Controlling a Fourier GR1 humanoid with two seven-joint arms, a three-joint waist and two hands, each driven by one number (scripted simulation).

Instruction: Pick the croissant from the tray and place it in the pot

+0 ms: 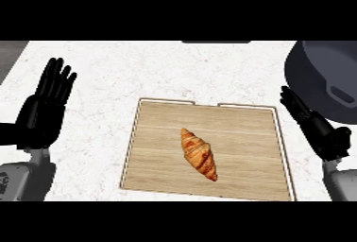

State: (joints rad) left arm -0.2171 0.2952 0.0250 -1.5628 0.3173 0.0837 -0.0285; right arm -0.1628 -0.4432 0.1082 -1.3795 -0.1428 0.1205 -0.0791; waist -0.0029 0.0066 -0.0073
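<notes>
croissant lies untouched mid-tray; both hands — left hand, right hand — flat-fingered, empty. risk: a slanted pastry (tapered ends) slipping, or clipping the pot rim.

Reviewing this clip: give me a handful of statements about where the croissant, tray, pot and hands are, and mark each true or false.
1. The croissant lies on the wooden tray. True.
2. The pot stands at the left edge of the counter. False: it is at the upper right, partly cut off by the view's edge.
3. The right hand is curled round the croissant. False: it is open, beside the tray's right edge, apart from the croissant.
4. The left hand is open, left of the tray, fingers up. True.
5. The croissant is already in the pot. False: it is on the tray.
</notes>
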